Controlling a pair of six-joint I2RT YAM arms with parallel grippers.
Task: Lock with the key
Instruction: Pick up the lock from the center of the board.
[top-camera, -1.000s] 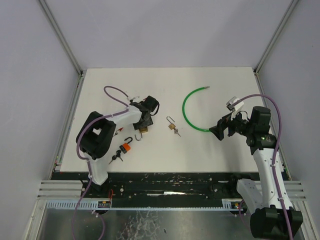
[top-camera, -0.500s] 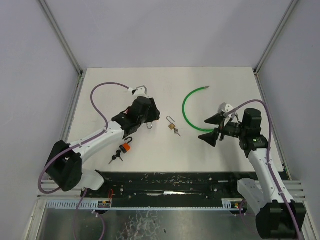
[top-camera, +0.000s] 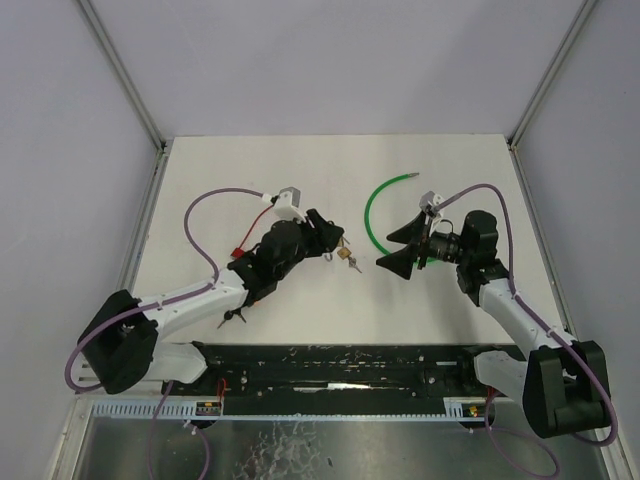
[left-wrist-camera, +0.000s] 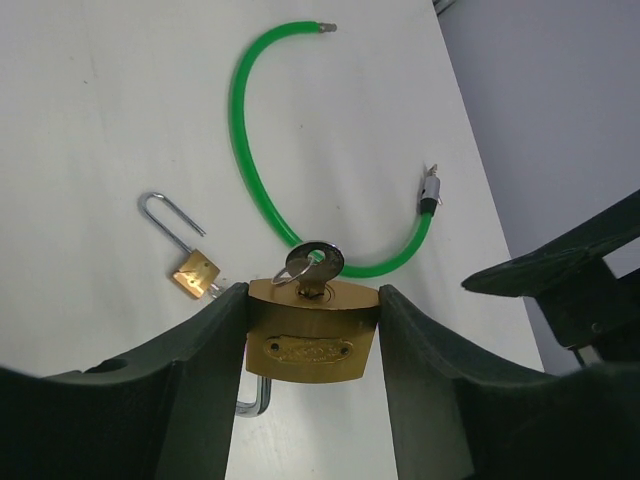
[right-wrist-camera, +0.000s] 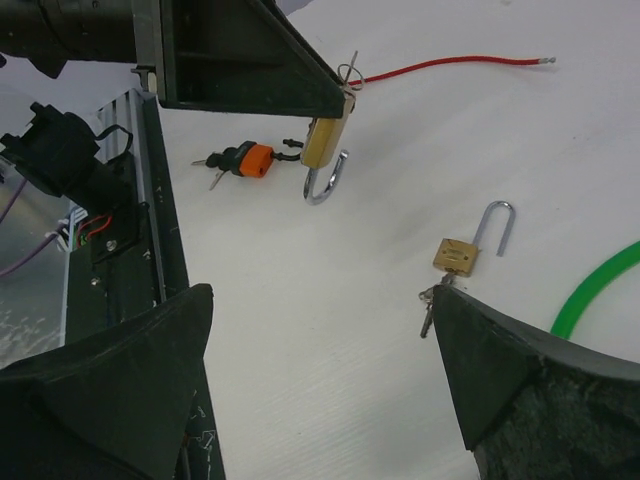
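Brass padlock (left-wrist-camera: 312, 345), its key (left-wrist-camera: 312, 265) seated in the top, sits clenched between the left gripper's (left-wrist-camera: 310, 300) fingers, just left of the green cable (left-wrist-camera: 250, 170) (shackle hanging open underneath). The right gripper (right-wrist-camera: 322, 295), spread wide and holding nothing, hovers by the cable's near end.

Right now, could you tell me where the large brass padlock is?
The large brass padlock is clamped in the left gripper, central in the left wrist view, key inserted; the small brass padlock lies just beyond it.
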